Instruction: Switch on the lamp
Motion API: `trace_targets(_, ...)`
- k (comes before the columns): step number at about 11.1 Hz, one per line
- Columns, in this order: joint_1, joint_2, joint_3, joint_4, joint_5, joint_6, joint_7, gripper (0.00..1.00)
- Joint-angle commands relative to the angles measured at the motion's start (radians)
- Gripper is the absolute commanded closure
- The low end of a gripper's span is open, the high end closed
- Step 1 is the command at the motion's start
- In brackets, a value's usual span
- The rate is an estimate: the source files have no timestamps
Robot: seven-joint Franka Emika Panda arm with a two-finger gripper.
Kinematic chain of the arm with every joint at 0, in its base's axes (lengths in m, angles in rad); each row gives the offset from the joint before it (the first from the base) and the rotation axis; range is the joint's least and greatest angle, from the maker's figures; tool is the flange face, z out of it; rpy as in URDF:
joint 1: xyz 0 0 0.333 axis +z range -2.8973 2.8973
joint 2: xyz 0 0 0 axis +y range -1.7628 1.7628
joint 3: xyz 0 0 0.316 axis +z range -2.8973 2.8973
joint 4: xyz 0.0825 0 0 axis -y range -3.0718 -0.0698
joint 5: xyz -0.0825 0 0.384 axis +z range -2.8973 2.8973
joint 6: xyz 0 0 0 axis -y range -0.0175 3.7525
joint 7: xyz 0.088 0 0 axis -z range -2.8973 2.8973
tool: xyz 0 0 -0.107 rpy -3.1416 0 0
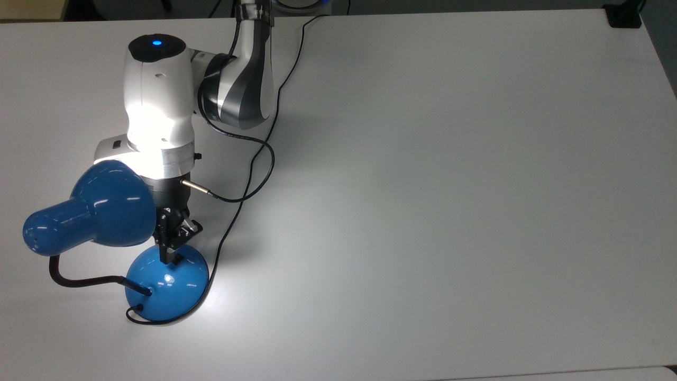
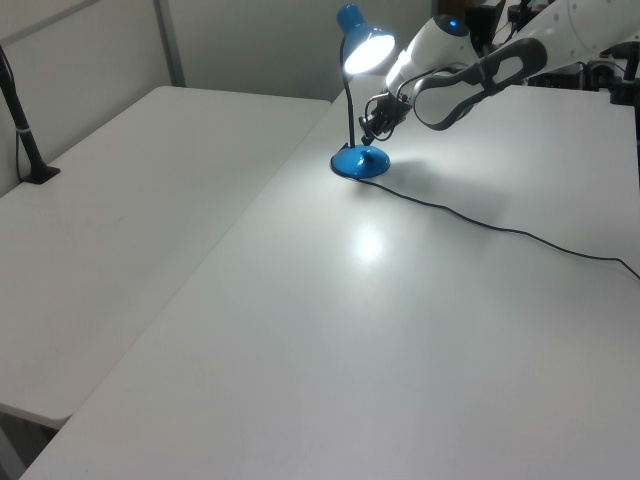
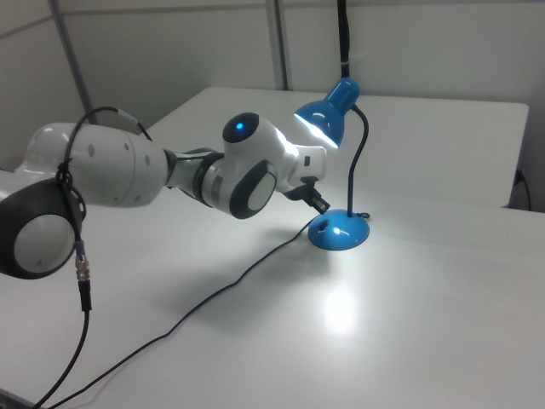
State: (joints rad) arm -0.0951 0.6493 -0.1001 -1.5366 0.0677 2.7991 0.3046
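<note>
Glowing lamp (image 1: 166, 288) base just below gripper (image 1: 170, 257); gripper's shut

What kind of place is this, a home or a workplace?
Most likely a robotics lab or test room. A robot arm works at a blue desk lamp on a plain white table, before bare partition walls.

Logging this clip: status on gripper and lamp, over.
Gripper above the domed base, fingers look shut, holding nothing. Glossy blue desk lamp lit, bright pool on white table. Nothing in the way.
</note>
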Motion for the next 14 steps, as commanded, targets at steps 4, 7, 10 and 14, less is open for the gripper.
trace_targets(4,0.026,-0.38,0.054,-0.3,0.0,-0.285,-0.014,0.95)
trace_targets(7,0.044,-0.564,0.046,-0.295,0.014,-0.679,-0.172,0.59)
trace_targets(10,0.11,-0.677,-0.016,-0.24,0.006,-0.985,-0.232,0.0)
trace_targets(14,0.136,-0.697,-0.05,-0.194,0.012,-1.144,-0.372,0.0)
